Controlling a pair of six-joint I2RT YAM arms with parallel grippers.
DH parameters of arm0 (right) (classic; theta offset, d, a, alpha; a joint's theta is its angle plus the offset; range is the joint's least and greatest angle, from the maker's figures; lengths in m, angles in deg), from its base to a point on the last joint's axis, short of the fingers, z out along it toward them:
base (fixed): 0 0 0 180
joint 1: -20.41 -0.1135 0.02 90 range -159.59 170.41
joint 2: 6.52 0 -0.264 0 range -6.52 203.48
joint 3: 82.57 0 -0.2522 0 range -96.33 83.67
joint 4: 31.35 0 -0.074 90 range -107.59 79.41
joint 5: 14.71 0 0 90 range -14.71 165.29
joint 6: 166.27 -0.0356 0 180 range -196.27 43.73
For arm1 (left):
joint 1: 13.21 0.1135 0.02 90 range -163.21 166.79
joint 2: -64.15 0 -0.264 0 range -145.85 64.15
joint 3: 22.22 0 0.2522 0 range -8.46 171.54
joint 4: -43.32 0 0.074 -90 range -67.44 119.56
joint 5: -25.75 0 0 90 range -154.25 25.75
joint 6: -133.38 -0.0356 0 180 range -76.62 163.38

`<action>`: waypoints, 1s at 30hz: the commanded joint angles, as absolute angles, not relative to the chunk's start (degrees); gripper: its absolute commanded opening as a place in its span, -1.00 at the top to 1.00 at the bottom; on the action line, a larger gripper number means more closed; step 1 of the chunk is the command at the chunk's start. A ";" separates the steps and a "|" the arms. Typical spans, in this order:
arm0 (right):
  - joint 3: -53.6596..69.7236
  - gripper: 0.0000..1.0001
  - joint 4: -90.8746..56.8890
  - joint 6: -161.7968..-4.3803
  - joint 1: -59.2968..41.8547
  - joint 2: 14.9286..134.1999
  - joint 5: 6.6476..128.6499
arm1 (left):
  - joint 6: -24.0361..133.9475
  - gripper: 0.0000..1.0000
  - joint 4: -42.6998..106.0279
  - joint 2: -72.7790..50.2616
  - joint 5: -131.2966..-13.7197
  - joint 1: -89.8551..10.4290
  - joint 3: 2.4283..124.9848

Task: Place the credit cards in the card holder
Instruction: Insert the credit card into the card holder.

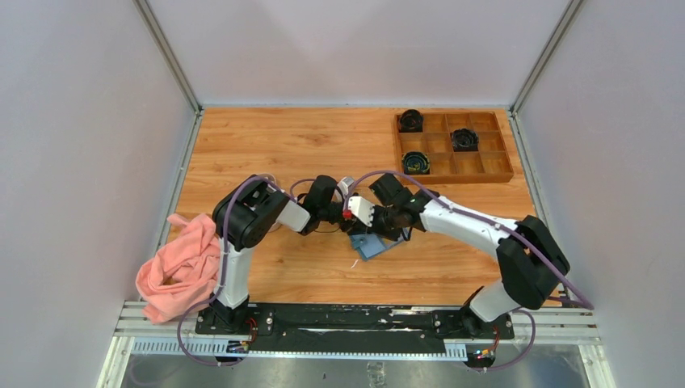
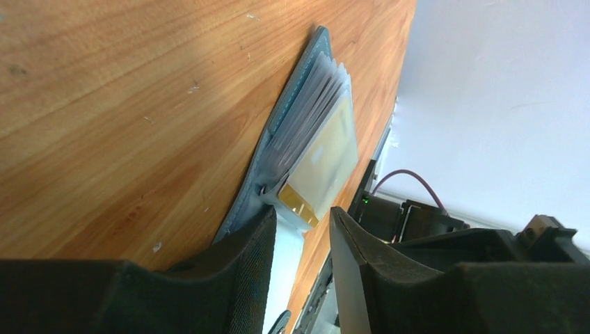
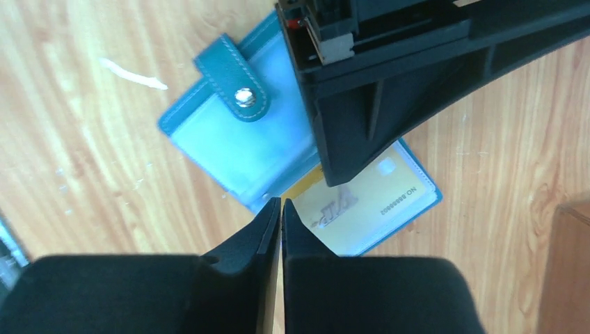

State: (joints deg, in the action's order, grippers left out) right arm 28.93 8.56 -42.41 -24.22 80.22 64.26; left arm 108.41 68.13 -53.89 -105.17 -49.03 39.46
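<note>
The card holder (image 1: 373, 245), a teal-blue wallet, lies open on the wooden table between the two arms. In the right wrist view its snap strap (image 3: 236, 80) points up-left, and a yellowish credit card (image 3: 379, 202) sits in a clear pocket on its right half. My right gripper (image 3: 281, 202) is shut, with its tips at the card's left edge and nothing between them. My left gripper (image 2: 303, 212) is open, at the corner of the card holder (image 2: 306, 76) where the credit card (image 2: 327, 149) shows in its pocket. One of its fingers (image 3: 362, 118) lies across the card holder.
A brown wooden compartment tray (image 1: 505, 174) with three black round things stands at the back right; its corner (image 3: 574, 264) shows near my right gripper. A pink cloth (image 1: 182, 267) lies at the table's left edge beside the left arm's base.
</note>
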 commanded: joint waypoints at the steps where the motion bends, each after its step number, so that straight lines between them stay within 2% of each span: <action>1: 26.70 0.85 16.49 -39.66 -17.66 75.72 45.89 | 105.32 0.14 59.77 -53.61 -100.74 -49.10 38.38; 5: 25.63 0.82 22.19 -35.13 -11.68 71.23 33.17 | 105.16 0.09 59.73 -50.74 -100.52 -48.99 37.85; 10: 26.80 0.67 22.83 -33.64 -6.27 65.71 26.82 | 103.95 0.06 58.51 -45.94 -99.89 -48.49 35.84; 30: 26.94 0.58 24.51 -32.15 0.50 62.50 20.38 | 91.54 -0.03 51.91 -20.00 -97.16 -47.53 23.52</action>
State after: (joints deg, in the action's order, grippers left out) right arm 27.22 22.62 -33.29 -1.33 63.66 22.73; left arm 97.02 54.40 -25.83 -98.05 -48.09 24.99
